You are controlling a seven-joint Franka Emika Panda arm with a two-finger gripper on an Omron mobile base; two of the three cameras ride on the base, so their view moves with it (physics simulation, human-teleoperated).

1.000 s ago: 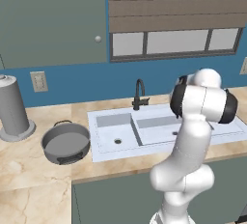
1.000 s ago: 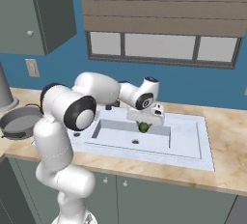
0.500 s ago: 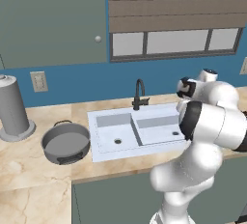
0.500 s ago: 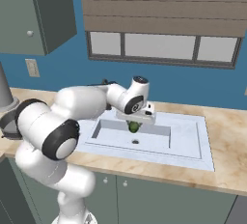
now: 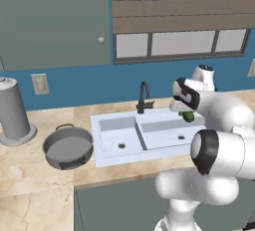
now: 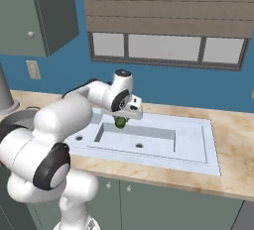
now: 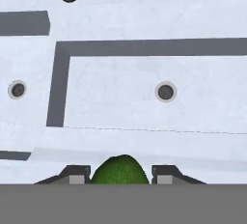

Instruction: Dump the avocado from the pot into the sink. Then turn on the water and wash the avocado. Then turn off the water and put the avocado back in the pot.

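Moved: arm has swung left along the sink [image 6: 208, 140] since a second ago, carrying the avocado.
Sink: avocado out of it; tap not running.
Pot [image 5: 68, 147]: empty, on the counter [image 5: 30, 170] left of the sink.
Gripper [image 6: 121, 121]: clamped on the avocado [image 7: 119, 171], above the right basin.
Progress: I judge washing not done yet; left is washing it, then dropping it into the pot.

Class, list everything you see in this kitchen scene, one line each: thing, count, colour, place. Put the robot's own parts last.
Small dark-green rounded avocado: one, held above the sink.
Pale double-basin sink: one, white-blue, set in the counter.
Curved faucet: one, black, behind the sink.
Wide shallow metal pot: one, grey, on the counter left of the sink.
Tall cylinder: one, grey, far left.
Beige counter: one.
Gripper: one, dark jaws closed on the avocado.
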